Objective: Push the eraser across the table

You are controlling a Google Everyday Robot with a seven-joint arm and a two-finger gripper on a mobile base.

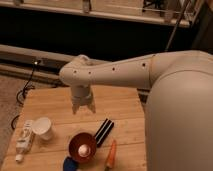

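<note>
Wooden planks of the table (122, 102) carried, from the left, a white bottle (23, 139), a white cup (44, 128) and a brown bowl (82, 146). Over the middle hung the gripper (83, 109), its 2 jaws apart and empty. The black eraser (104, 132) lay to its right and nearer the camera, touching the bowl's right rim, long axis slanting near-left to far-right. An orange carrot (111, 155) sat just right.
</note>
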